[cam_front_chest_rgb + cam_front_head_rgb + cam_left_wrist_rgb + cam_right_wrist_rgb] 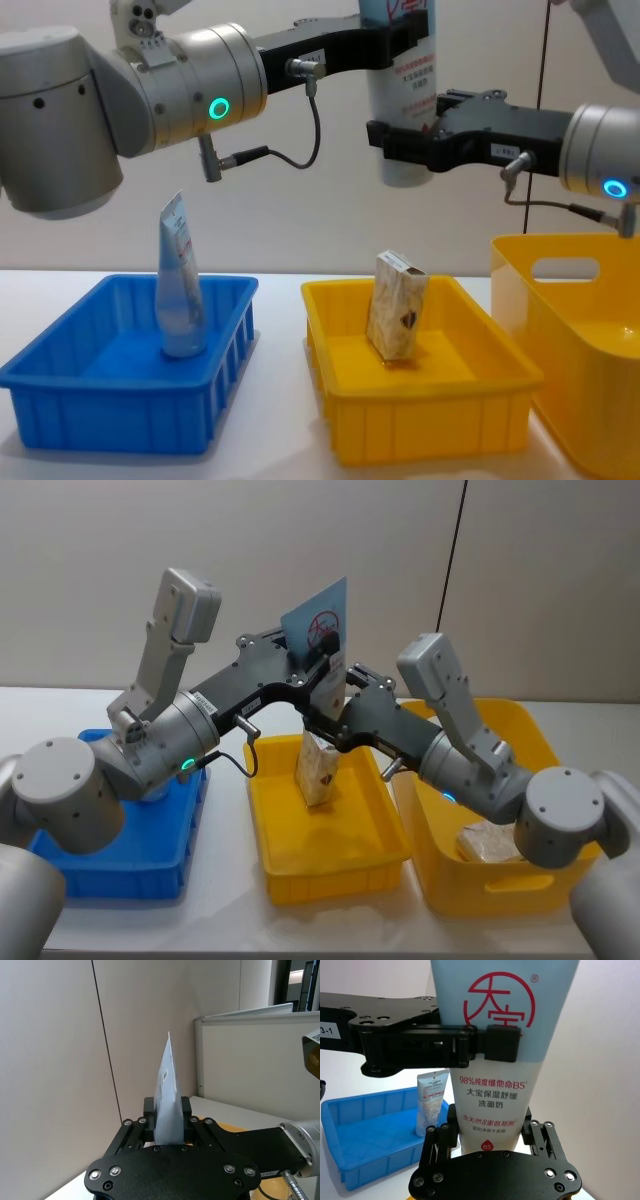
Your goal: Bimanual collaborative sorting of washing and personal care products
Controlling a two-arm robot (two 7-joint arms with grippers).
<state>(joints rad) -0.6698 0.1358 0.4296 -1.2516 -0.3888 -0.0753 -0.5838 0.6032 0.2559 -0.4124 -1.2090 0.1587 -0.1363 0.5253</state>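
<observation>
Cartons come nearest: a beige speckled cardboard carton (397, 316) leans in the shallow yellow plastic bin (330, 865), and at nine o'clock a pale-blue squeeze tube (179, 285) stands in the blue plastic bin (120, 400). Above, a tall white-and-pale-blue squeeze tube with red print (496, 1055) hangs upright, clamped high by the left gripper (492, 1042) and low by the right gripper (490, 1135), likely a handover.

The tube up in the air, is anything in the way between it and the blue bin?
Nothing visible. Both hands, left and right, hold the tube above the bins; the air down to the blue bin looks clear.
</observation>
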